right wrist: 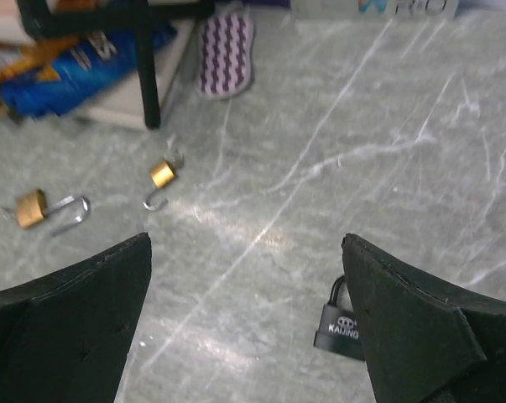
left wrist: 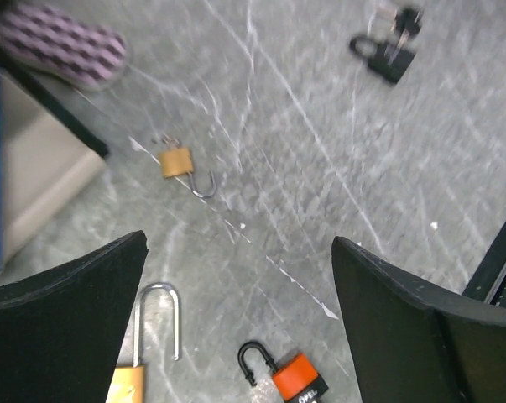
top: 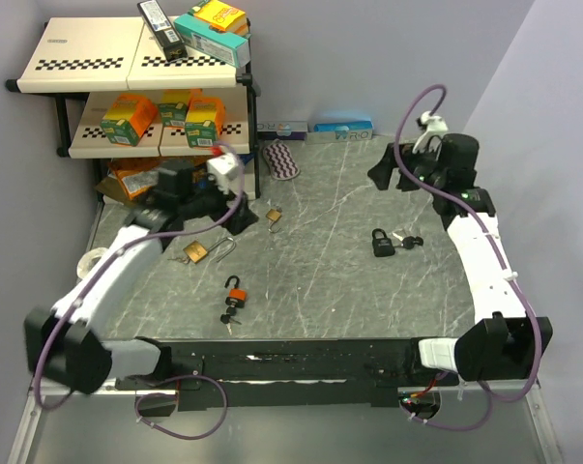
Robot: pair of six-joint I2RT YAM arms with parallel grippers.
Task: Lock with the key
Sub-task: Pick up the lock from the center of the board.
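A black padlock (top: pixel 382 243) lies shut on the grey marble table right of centre, with a bunch of keys (top: pixel 408 240) beside it. My right gripper (top: pixel 393 177) hangs open above and behind it, and the black padlock (right wrist: pixel 341 327) shows by the right finger. An orange-and-black padlock (top: pixel 235 292) with its shackle open lies left of centre, a key (top: pixel 229 315) at its base. Above it my left gripper (left wrist: pixel 239 243) is open and empty over the orange padlock (left wrist: pixel 299 378) and a large brass padlock (left wrist: pixel 127 382). A small brass padlock (top: pixel 274 216) lies further back.
A shelf rack (top: pixel 136 68) stacked with boxes stands at the back left, with snack bags (top: pixel 131 179) underneath. A striped pouch (top: pixel 281 159) and flat boxes (top: pixel 344 128) lie along the back wall. A tape roll (top: pixel 91 259) sits at the left edge.
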